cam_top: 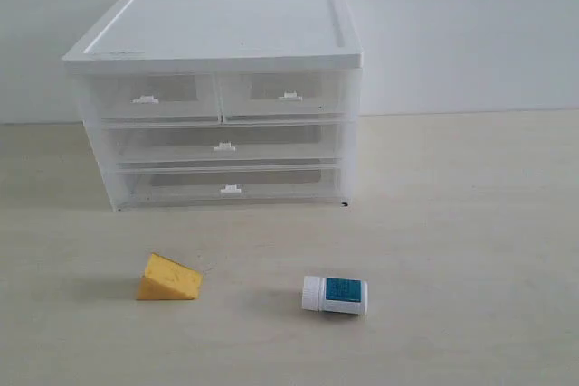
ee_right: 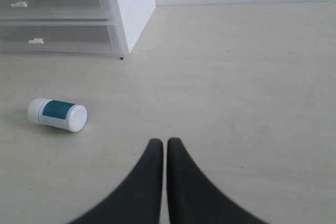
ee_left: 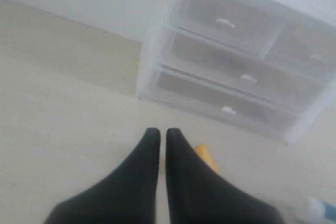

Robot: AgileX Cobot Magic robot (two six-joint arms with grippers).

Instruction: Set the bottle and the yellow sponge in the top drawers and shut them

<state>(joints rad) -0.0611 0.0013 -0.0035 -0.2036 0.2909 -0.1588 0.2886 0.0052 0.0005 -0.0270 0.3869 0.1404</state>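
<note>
Toward the front edge of the counter (cam_top: 470, 241), the yellow sponge (cam_top: 169, 279) and the bottle (cam_top: 335, 295) lie well apart, the bottle on its side. At the back edge, the top drawers (cam_top: 158, 95) of the cabinet (cam_top: 217, 29) are both closed. Our left gripper (ee_left: 163, 132) and right gripper (ee_right: 164, 142) each have fingers pressed together on nothing. We judge that nothing is done yet: opening, loading and closing all remain.

Left gripper (ee_left: 163, 132) and right gripper (ee_right: 161, 142) each have two smooth matte-black fingers (ee_left: 134, 182), broad at the base, curving to narrow rounded tips.
</note>
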